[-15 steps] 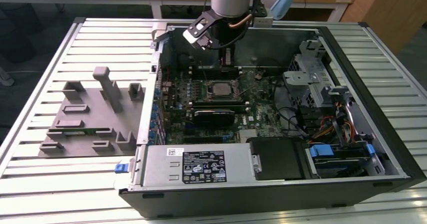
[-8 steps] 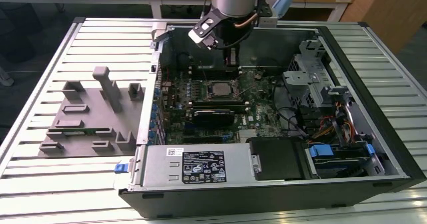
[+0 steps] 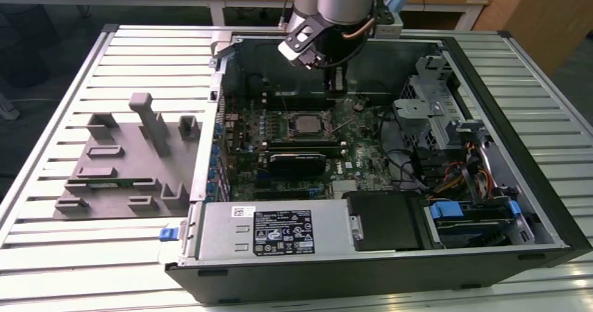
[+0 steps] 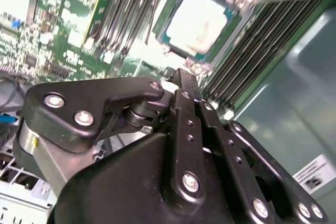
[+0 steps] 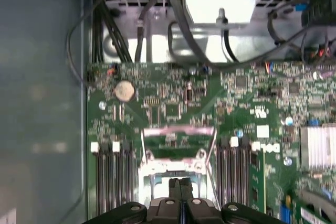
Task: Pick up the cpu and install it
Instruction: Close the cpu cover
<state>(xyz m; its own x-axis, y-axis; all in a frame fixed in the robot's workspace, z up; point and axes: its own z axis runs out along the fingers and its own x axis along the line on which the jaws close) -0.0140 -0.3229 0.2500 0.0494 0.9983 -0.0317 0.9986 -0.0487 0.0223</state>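
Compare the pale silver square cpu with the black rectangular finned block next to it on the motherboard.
Colour: the pale silver square cpu is bright metal; the black rectangular finned block is dark. Shape: the cpu is square and smooth-topped; the block is oblong and longer than the cpu. Shared: both lie flat on the green motherboard inside the open computer case.

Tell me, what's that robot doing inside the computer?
A robot arm reaches down into an open computer case. The cpu lies in its socket on the green motherboard. The gripper hangs above the board, right by the socket. It is shut with nothing in it, so it isn't holding the cpu.
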